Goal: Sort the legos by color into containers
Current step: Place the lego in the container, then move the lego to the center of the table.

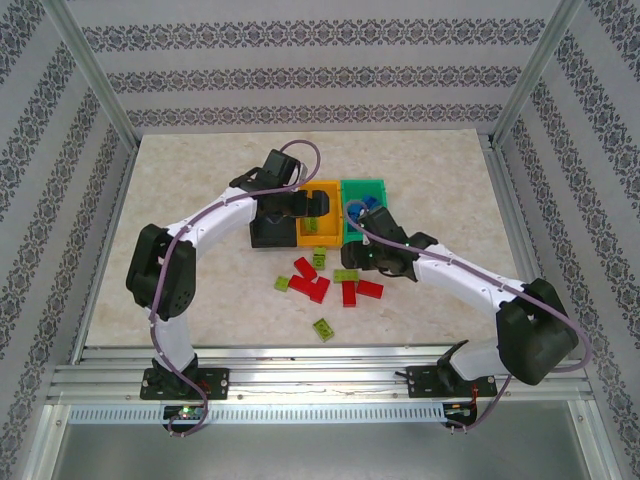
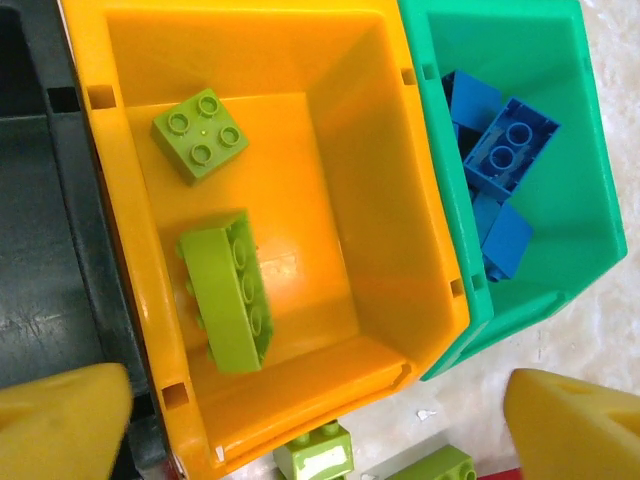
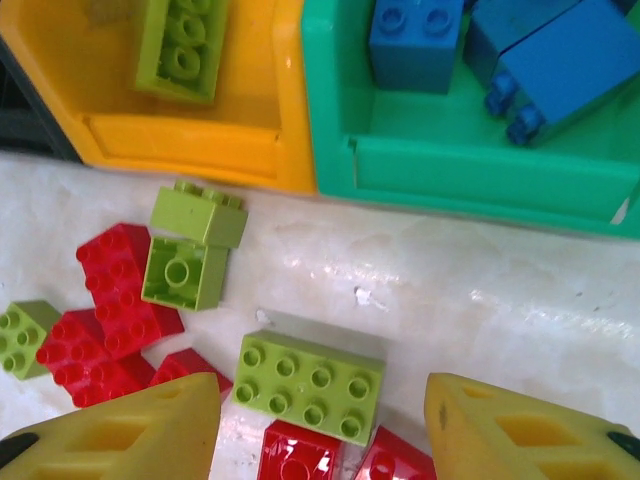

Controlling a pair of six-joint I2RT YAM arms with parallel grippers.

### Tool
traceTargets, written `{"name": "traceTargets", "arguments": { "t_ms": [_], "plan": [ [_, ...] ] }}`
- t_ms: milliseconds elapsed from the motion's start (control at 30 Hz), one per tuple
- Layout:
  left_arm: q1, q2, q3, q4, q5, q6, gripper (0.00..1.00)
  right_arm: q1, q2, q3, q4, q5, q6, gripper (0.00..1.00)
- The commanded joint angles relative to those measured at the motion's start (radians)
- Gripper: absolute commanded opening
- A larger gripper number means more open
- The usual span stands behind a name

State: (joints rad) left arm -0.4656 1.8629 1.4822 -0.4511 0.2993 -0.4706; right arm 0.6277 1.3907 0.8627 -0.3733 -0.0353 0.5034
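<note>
Directly below the left gripper point(image 2: 320, 430), whose 2 yellow fingertips stand wide apart with nothing between them, sits the orange bin point(image 2: 385, 200). In it are a square lime brick point(image 2: 200, 133) at the far end and a long lime brick point(image 2: 228, 290) tipped on its edge nearer the fingers. Off the left finger's side is the black bin point(image 2: 40, 260). Off the right finger's side is the green bin point(image 2: 575, 215), holding the blue bricks point(image 2: 505, 145).

The right gripper point(image 3: 320, 420) hangs low over the table point(image 3: 470, 290), its jaws part-way apart and clamped on nothing. An 8-stud lime brick point(image 3: 310, 385) lies flat, studs up, in the gap between the fingers, touching neither. Red bricks point(image 3: 115, 300) cluster off the left finger, with more red pieces tight against the lime brick's near edge. 2 small lime bricks point(image 3: 190, 250) lie ahead, just short of the orange bin.

These bricks look light, rigid and glossy, so a pinch will not deform one, but an off-centre pinch may let it pivot or squirt out. The best hold is likely across the short width, pads on the 2 long smooth side walls at mid-length, below the studs. The crowding red pieces may get nudged as the fingers descend.
</note>
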Motion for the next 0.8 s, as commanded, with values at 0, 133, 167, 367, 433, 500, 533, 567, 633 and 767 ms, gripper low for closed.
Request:
{"name": "traceTargets", "arguments": {
  "t_ms": [0,133,167,367,433,500,533,567,633,767],
  "plan": [
    [-0.009,-0.055,-0.048,0.021,0.012,0.015,1.00,0.042,0.036,-0.021,-0.013,-0.012,0.021,0.57],
    [-0.009,-0.132,-0.156,0.091,0.012,0.006,1.00,0.070,0.089,-0.010,-0.047,0.045,0.027,0.57],
    [-0.010,-0.154,-0.186,0.107,0.011,0.002,1.00,0.072,0.094,-0.006,-0.053,0.057,0.029,0.58],
    [0.009,-0.259,-0.317,0.127,-0.055,0.017,1.00,0.073,0.121,0.012,-0.065,0.072,0.024,0.58],
    [0.016,-0.296,-0.361,0.143,-0.061,0.016,1.00,0.073,0.138,0.019,-0.067,0.065,0.024,0.58],
    [0.025,-0.336,-0.403,0.166,-0.065,0.014,0.99,0.072,0.156,0.024,-0.064,0.063,0.029,0.58],
    [0.031,-0.355,-0.423,0.178,-0.066,0.010,0.99,0.073,0.162,0.029,-0.064,0.059,0.032,0.58],
    [0.035,-0.370,-0.441,0.189,-0.069,0.004,1.00,0.074,0.167,0.031,-0.065,0.060,0.035,0.58],
    [0.049,-0.396,-0.471,0.203,-0.061,-0.004,0.99,0.074,0.172,0.036,-0.064,0.066,0.042,0.59],
    [0.062,-0.417,-0.496,0.202,-0.054,-0.011,0.99,0.074,0.190,0.052,-0.064,0.068,0.048,0.61]
  ]
}}
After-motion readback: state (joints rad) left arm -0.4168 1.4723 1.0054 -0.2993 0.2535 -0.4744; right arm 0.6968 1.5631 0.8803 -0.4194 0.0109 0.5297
